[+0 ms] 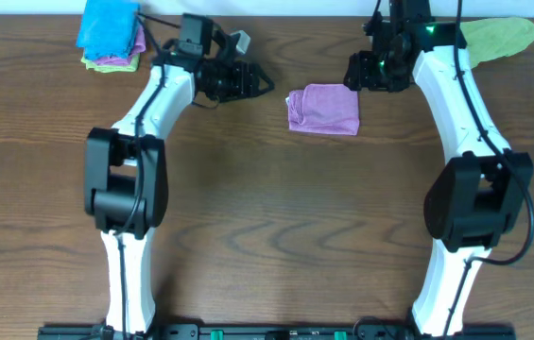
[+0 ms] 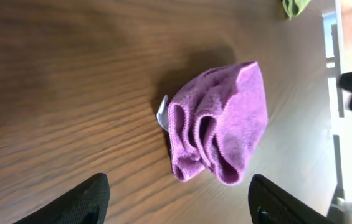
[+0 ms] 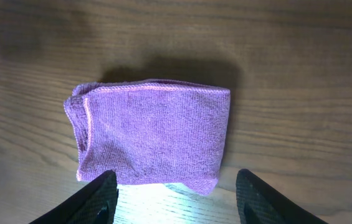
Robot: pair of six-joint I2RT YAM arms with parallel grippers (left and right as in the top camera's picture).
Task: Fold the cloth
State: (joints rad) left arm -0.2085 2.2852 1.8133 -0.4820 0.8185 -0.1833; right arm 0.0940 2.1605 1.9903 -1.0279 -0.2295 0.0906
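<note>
A purple cloth (image 1: 324, 110) lies folded into a small rectangle on the wooden table, between the two arms at the back. It shows in the left wrist view (image 2: 220, 122) with its layered edges facing the camera, and in the right wrist view (image 3: 152, 132) as a flat rectangle. My left gripper (image 1: 259, 81) is open and empty, just left of the cloth; its fingers (image 2: 176, 202) frame bare table. My right gripper (image 1: 359, 72) is open and empty, just right of and behind the cloth; its fingers (image 3: 177, 199) sit at the cloth's near edge.
A stack of folded cloths, blue on pink on green (image 1: 111, 36), sits at the back left. A green cloth (image 1: 499, 38) lies unfolded at the back right, its corner in the left wrist view (image 2: 295, 7). The table's back edge is close behind both grippers.
</note>
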